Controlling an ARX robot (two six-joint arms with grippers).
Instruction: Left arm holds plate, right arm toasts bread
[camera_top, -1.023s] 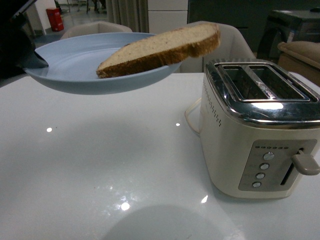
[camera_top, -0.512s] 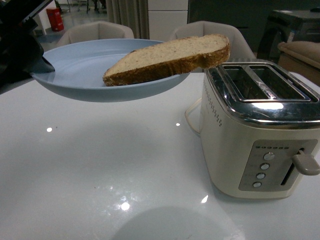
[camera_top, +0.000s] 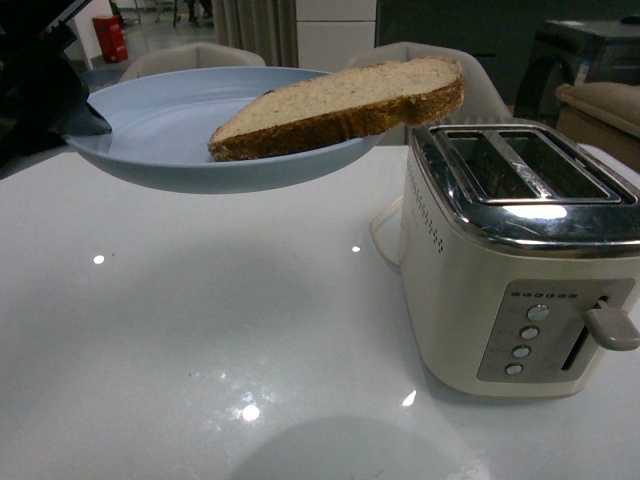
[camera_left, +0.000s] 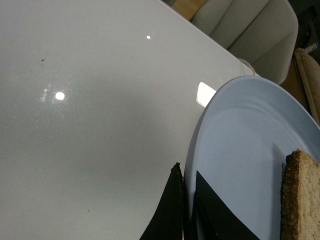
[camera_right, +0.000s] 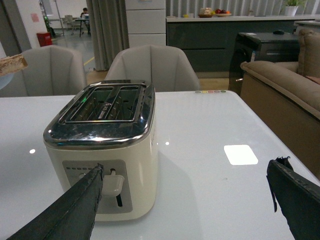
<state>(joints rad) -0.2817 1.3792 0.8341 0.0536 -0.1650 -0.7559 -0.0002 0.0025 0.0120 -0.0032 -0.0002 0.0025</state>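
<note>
Home-style kitchen-diner: toaster, dining chairs, counter, sofa.

The left gripper shows as dark angular jaws at the far left of the front view, held up high. Its jaws are clamped on the rim of the plate, one above and one below. The right gripper has its jaws spread wide apart and grips nothing.

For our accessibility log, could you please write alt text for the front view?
A pale blue plate, gripped at its left edge by the robot's left hand, hangs above a white table, carrying a slice of brown bread that overhangs the rim toward a cream two-slot toaster with empty slots.
</note>
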